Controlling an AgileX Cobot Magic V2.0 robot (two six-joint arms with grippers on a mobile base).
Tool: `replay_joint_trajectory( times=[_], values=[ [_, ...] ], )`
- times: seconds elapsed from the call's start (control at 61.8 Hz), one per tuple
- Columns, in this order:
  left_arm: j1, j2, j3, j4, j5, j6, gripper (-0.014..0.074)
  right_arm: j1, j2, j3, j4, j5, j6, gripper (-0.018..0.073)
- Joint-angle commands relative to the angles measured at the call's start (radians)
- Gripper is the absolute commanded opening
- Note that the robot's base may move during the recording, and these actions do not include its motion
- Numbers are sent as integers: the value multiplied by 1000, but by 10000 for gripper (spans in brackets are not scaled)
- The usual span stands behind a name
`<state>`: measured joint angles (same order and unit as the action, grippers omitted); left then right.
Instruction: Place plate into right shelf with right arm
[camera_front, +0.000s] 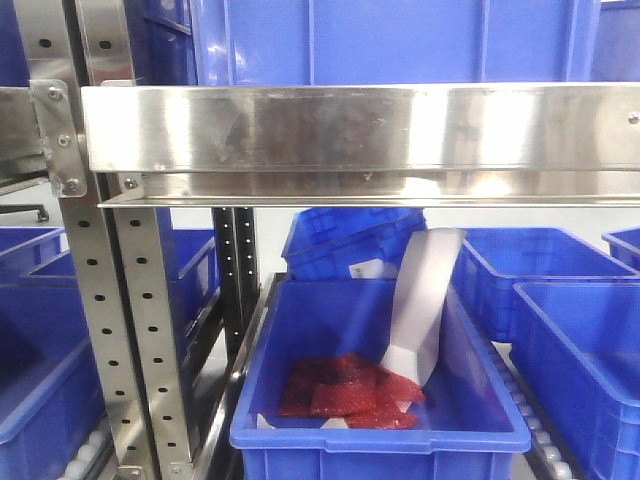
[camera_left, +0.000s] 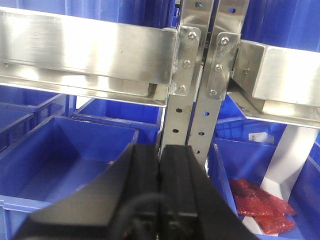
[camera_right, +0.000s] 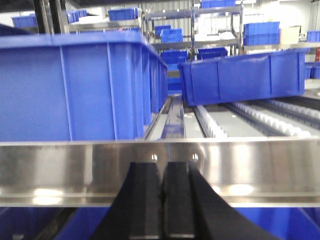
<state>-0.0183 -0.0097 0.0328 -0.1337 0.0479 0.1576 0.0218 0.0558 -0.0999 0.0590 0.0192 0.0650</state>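
Observation:
The plate is out of view in every frame. The right shelf (camera_front: 360, 130) is a shiny steel rack whose flat rail crosses the front view, with blue bins above and below it. In the right wrist view my right gripper (camera_right: 161, 167) is shut with nothing between its black fingers, close in front of the shelf rail (camera_right: 75, 170). Behind that rail lie roller tracks (camera_right: 260, 120) and blue bins. My left gripper (camera_left: 161, 150) is also shut and empty, pointing at the perforated uprights (camera_left: 192, 75) where two rails meet.
A blue bin (camera_front: 300, 400) below the rail holds red packets (camera_front: 345, 390) and a white strip (camera_front: 425, 300). More blue bins (camera_front: 575, 330) stand to the right and left. A large bin (camera_right: 75, 85) sits on the upper level and a tilted bin (camera_right: 245, 77) on the lower level.

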Motion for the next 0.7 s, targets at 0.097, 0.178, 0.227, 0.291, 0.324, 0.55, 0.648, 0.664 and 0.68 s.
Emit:
replay_joint_trajectory(
  times=[0.097,0.178,0.227,0.291,0.324,0.55,0.648,0.664,0.68],
  values=[
    [-2,-10,10,-8,-90,-7,-128,-6,-12,57,-11,-84,-1,54],
    [-2,-10,10,-8,-90,-7,-128,-6,-68,109,-11,-83,-1,54],
    [-2,-10,10,-8,-90,-7,-128,-8,-87,114,-11,-47,-1,54],
    [-2,-10,10,-8,-90,-7,-128,-8,-84,114,-11,-39,-1,54],
    [-2,-10,10,-8,-90,-7,-128,-9,-86,114,-11,-32,-1,54],
    [-2,-10,10,-8,-90,-7,-128,-9,-86,114,-11,-32,-1,54],
    [-2,-10,10,-8,-90,-7,-128,-9,-86,114,-11,-32,-1,54],
    [-2,-10,10,-8,-90,-7,-128,-9,-86,114,-11,-32,-1,54],
    [-2,-10,10,-8,-90,-7,-128,-9,-86,114,-11,-32,-1,54]
  ],
)
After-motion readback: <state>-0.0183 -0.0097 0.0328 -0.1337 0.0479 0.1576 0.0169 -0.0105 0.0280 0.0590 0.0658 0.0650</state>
